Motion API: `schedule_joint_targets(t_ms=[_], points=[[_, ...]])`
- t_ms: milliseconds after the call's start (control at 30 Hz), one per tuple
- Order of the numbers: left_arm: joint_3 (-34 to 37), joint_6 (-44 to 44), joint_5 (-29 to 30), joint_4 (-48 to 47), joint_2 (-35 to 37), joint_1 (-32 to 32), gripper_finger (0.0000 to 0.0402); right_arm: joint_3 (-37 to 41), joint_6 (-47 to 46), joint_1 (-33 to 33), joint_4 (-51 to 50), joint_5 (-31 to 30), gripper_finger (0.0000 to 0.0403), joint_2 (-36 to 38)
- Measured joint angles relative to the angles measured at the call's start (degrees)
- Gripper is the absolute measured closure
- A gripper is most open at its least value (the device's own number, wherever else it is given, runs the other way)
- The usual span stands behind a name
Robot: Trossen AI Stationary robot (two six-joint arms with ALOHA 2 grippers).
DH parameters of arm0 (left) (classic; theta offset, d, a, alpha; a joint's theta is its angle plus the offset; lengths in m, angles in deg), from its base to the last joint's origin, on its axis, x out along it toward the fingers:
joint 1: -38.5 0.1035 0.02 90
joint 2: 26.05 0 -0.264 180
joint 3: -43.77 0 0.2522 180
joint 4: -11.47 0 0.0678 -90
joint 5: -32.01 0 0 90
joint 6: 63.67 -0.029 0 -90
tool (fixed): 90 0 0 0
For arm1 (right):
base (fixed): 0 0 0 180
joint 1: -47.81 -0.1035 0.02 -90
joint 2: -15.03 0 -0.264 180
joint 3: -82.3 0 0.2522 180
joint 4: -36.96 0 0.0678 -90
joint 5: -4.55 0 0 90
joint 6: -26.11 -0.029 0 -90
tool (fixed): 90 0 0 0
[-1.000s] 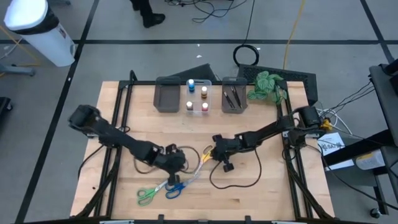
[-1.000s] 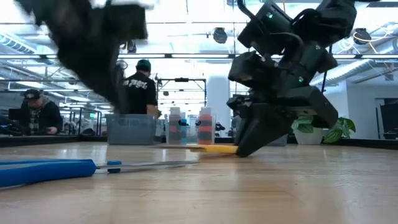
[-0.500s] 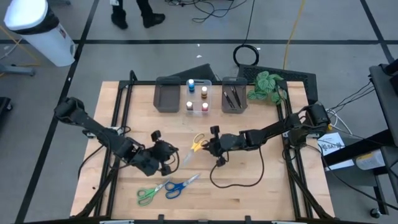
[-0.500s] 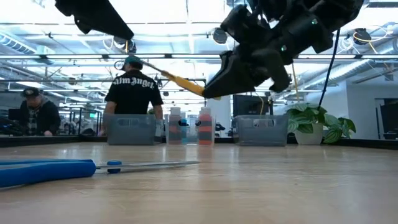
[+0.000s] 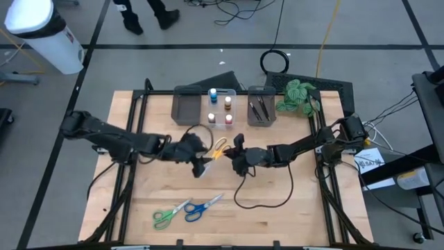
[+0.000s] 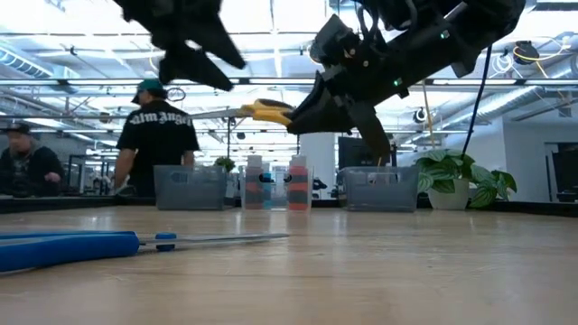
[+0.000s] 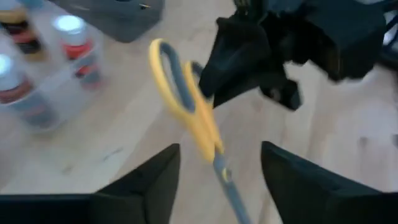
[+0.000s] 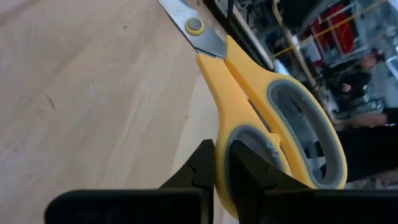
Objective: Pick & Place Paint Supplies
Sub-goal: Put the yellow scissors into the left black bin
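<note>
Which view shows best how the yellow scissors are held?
The right wrist view: the right hand pinches a handle loop of the yellow scissors, close up. The left wrist view shows the scissors blurred, the blade cut off by the picture's edge, the low view only their handle in the air, the high view only a small shape.

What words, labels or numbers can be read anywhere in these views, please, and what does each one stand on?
Back of the person's black shirt, low view: white arched lettering, too blurred to read for certain.
White paper beside the table's right edge, high view: dark print, too small to read.
Paint pots, yellow scissors: no readable text.
</note>
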Motion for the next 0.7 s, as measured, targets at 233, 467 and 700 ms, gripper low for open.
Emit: schedule_joint_targets(t_ms=[233,467,700], points=[[0.0,-4.4,-16.9,5.0,-2.7,7.3,0.0109,0.0,2.2,0.1,0.7,0.0,0.0385,0.0],[0.0,-5.3,-21.1,5.0,-6.1,10.9,0.0113,0.0,3.1,0.1,1.4,0.3,0.0386,0.0],[-0.1,-6.7,-24.7,5.8,-9.4,13.1,0.0168,0.0,2.9,0.2,1.3,0.2,0.0386,0.0]])
